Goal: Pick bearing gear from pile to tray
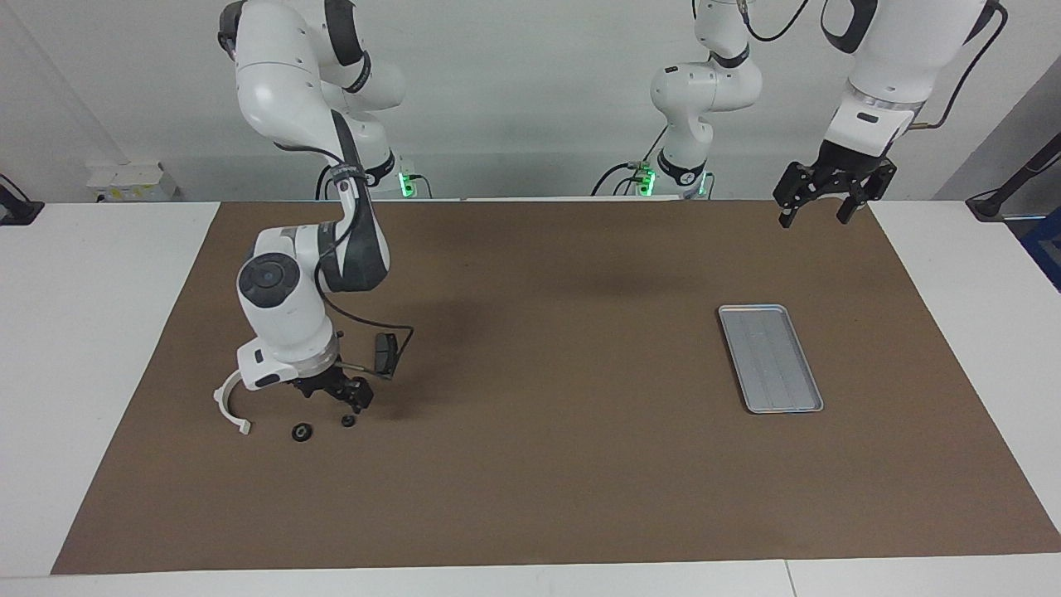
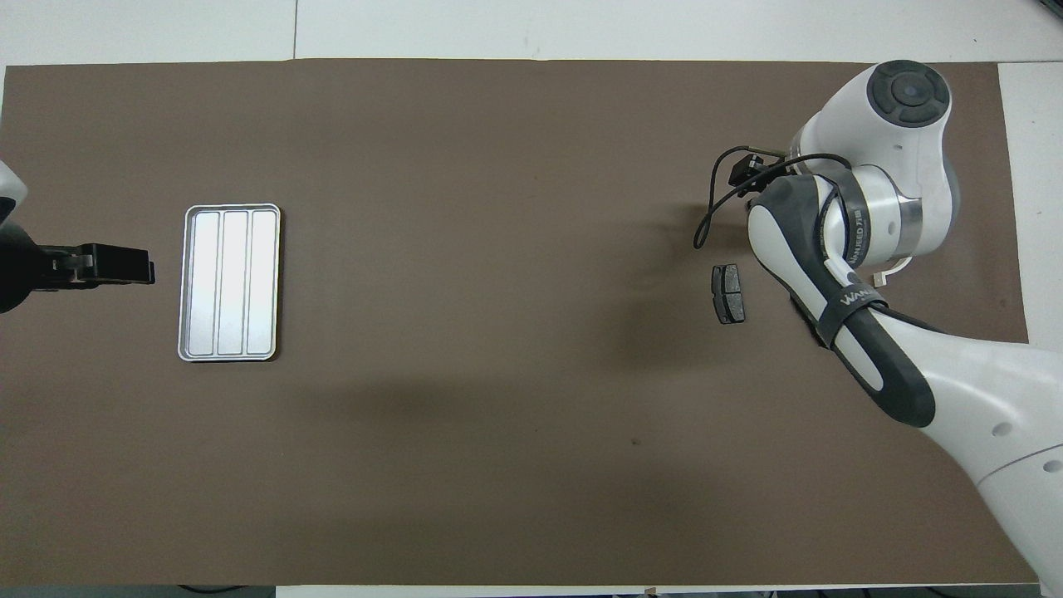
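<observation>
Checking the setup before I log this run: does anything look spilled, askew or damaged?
Nothing stands out. The tray lies flat, with nothing in it, and the white arc, plate and two black round pieces lie loose by the right gripper.

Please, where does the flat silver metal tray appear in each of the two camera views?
Facing view: the flat rectangular silver-grey metal tray lies at that picture's right, below the waiting left pincer.
Overhead view: the same tray lies at that picture's left, beside the left pincer.
Shared landmark: the brown mat under the tray, seen in both views.
</observation>
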`<action>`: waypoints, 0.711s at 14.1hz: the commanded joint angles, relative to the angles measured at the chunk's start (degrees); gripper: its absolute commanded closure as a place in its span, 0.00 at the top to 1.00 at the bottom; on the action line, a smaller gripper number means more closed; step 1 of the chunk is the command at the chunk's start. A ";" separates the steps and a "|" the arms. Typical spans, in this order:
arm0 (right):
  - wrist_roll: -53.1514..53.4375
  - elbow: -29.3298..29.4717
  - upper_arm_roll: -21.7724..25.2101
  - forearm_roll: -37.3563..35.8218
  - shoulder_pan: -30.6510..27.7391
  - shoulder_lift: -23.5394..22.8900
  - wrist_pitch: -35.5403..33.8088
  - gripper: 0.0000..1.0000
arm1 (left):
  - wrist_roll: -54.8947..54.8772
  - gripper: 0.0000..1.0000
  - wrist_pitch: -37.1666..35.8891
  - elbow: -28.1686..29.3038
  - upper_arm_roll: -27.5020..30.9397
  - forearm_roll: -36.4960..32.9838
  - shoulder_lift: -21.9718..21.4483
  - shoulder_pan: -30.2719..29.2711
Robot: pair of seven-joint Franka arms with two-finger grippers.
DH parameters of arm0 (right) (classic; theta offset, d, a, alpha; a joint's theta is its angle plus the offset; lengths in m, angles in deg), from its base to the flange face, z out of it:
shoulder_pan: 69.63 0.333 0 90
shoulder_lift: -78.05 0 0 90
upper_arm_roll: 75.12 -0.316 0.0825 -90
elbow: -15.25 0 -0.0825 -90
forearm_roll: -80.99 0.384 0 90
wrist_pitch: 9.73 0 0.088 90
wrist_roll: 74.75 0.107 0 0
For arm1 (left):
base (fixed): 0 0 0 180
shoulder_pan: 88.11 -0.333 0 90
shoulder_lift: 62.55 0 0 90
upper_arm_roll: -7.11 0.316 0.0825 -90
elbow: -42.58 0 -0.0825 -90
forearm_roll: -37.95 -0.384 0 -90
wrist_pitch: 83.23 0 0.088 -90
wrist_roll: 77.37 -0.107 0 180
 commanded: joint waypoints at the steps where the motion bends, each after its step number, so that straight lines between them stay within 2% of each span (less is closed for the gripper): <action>1: 2.31 3.52 -0.12 -1.20 0.40 -3.16 -0.67 1.00 | 0.57 0.99 4.11 5.85 0.39 0.98 -3.11 0.65; 6: 4.60 3.78 -0.12 -1.64 0.67 -5.28 0.56 1.00 | 0.83 0.99 9.30 9.37 0.30 0.89 -1.36 1.18; 10: 4.51 3.78 -0.12 -2.26 0.32 -5.46 1.88 1.00 | 0.75 0.99 10.01 9.90 0.30 0.89 -1.00 1.18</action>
